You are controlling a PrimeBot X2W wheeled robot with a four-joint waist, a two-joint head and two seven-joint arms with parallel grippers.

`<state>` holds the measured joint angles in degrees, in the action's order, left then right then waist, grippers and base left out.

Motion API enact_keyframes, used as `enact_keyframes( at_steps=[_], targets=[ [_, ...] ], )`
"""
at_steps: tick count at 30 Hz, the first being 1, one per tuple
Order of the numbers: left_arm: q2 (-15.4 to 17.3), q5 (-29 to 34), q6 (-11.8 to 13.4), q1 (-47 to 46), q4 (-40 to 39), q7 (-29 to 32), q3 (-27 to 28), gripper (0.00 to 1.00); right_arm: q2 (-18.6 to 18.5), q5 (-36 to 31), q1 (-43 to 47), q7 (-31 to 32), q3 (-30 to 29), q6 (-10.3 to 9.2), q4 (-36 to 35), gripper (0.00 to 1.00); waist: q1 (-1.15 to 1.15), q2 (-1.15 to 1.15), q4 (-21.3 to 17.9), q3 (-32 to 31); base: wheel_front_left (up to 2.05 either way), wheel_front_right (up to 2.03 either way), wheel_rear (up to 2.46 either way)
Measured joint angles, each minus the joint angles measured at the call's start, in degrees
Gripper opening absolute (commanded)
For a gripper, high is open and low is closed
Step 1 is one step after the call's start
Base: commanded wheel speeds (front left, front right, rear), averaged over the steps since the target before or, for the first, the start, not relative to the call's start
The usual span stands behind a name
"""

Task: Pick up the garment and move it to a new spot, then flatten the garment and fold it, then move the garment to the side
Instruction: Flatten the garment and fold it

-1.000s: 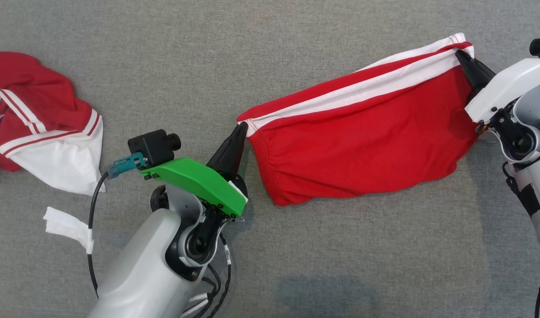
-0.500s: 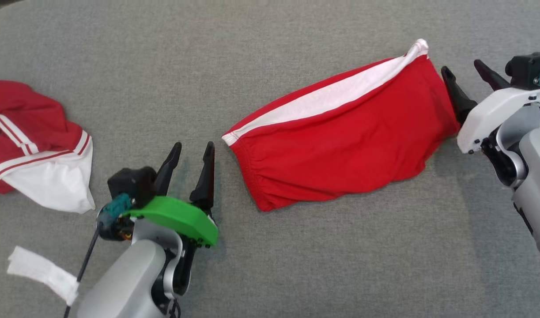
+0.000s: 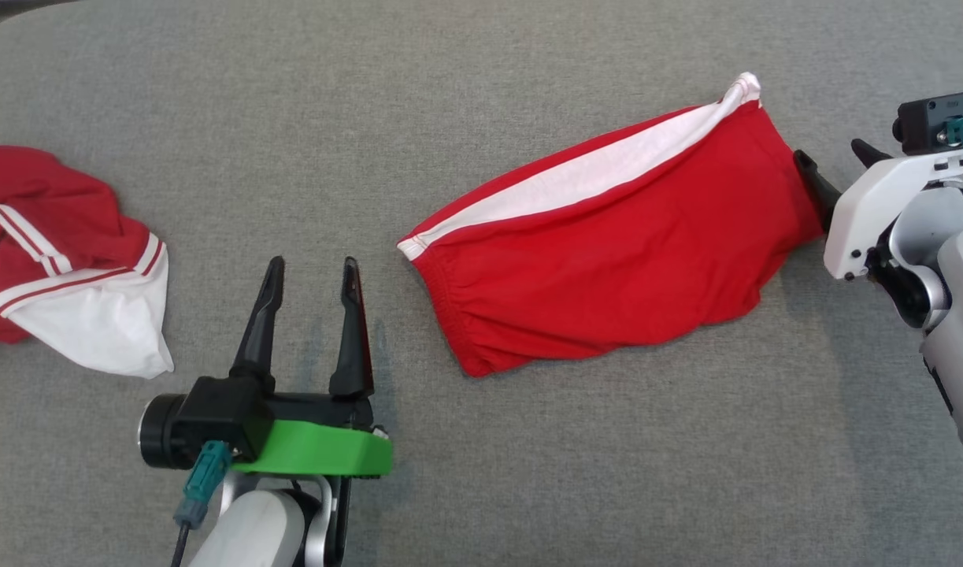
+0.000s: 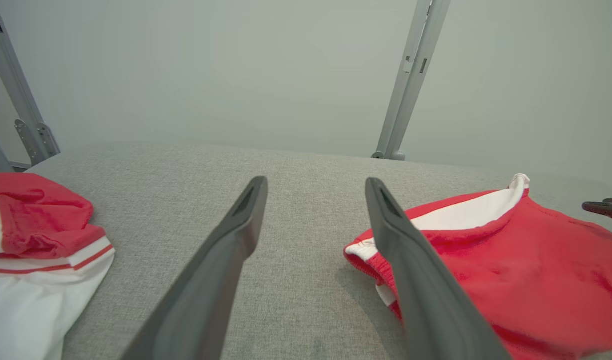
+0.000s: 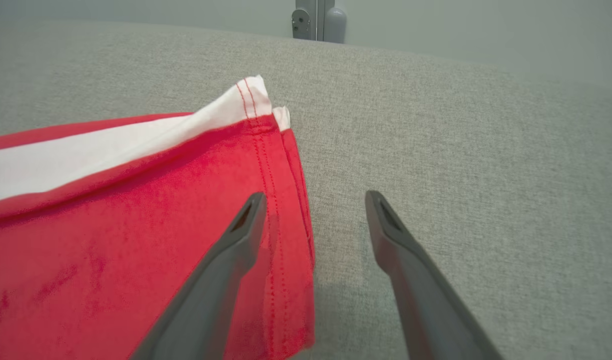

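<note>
Lying on grey surface [image 3: 528, 472], red garment [image 3: 607, 260], left claw [image 3: 312, 261] and right claw [image 3: 829, 150] both spread wide, empty

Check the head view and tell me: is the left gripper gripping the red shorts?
No, the left gripper stands open and empty, apart from the red shorts lying to its right.

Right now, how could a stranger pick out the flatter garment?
On the grey table, look right of the middle. The shorts lie there; unlike the crumpled garment at the left edge, they are red with one white band.
</note>
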<state>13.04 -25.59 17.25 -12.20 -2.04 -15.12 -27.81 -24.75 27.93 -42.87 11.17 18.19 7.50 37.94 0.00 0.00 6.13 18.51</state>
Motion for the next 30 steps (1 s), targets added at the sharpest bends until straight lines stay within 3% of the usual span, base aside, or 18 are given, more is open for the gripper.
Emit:
enact_keyframes(
  at_steps=[6,12,13,14,23,30],
  targets=[
    [-5.8,4.0,-5.2,0.1,1.6,0.0,3.8,1.0,1.5,-2.6,-2.2,3.6,-3.2,0.0,4.3,1.0,0.0,0.0,3.7,2.8,0.0,0.0,0.0],
    [-8.6,6.5,-8.7,1.0,3.8,0.0,7.8,1.0,3.0,0.1,-2.5,5.7,-3.4,-0.31,4.6,1.0,0.0,0.0,6.4,4.8,0.0,0.0,0.0],
    [-8.7,6.8,-9.3,1.5,4.2,0.0,8.4,1.0,3.2,0.8,-2.4,6.0,-3.4,-0.41,4.4,0.65,0.0,0.0,6.4,4.8,0.0,0.0,0.0],
    [-8.9,7.1,-9.7,2.0,4.4,0.0,8.9,1.0,3.4,1.5,-2.2,6.1,-3.3,-0.42,4.2,0.0,0.0,0.0,6.3,4.8,0.0,0.0,0.0],
    [-9.3,10.0,-13.3,7.6,6.4,0.0,13.7,1.0,6.1,10.6,3.7,5.9,-1.9,0.1,-1.1,0.0,0.0,0.0,2.1,3.4,0.0,0.0,0.0],
    [-9.3,11.4,-15.6,11.0,6.6,0.0,15.3,1.0,3.1,16.4,9.8,6.3,-6.3,0.05,-2.0,0.0,0.0,0.0,-3.8,-0.7,0.0,0.0,0.0]
  ],
)
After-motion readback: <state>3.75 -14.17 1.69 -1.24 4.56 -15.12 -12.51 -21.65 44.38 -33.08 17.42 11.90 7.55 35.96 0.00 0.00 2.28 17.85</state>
